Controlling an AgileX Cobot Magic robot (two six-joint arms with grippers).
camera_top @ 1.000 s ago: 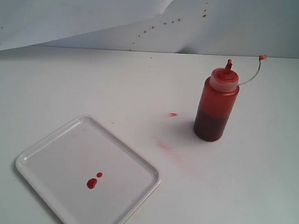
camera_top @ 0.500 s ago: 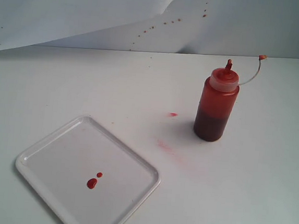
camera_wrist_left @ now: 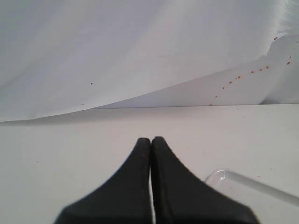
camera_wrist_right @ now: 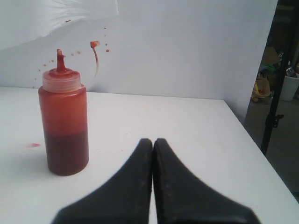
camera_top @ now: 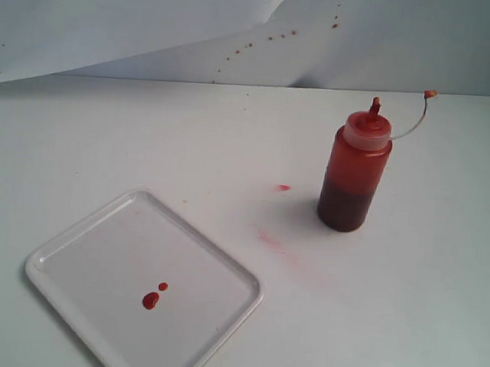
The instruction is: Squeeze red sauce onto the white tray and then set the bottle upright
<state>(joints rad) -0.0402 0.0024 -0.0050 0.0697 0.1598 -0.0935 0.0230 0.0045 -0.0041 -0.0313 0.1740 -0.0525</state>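
Note:
The bottle [camera_top: 355,172] stands upright on the white table at the right, red nozzle up, its cap strap [camera_top: 413,121] arching off to the side. The white tray [camera_top: 76,246] lies at the front left with two small blobs of red sauce [camera_top: 151,300] on it. Neither gripper shows in the exterior view. My left gripper [camera_wrist_left: 151,140] is shut and empty, with a corner of the tray [camera_wrist_left: 224,176] beside it. My right gripper [camera_wrist_right: 153,141] is shut and empty too, apart from the bottle [camera_wrist_right: 63,123], which stands a short way off to one side.
A pinkish smear [camera_top: 276,242] and a small red spot [camera_top: 284,188] mark the table between tray and bottle. A white backdrop sheet [camera_top: 156,21] speckled with red hangs behind. The table's edge [camera_wrist_right: 252,135] drops off past the right gripper.

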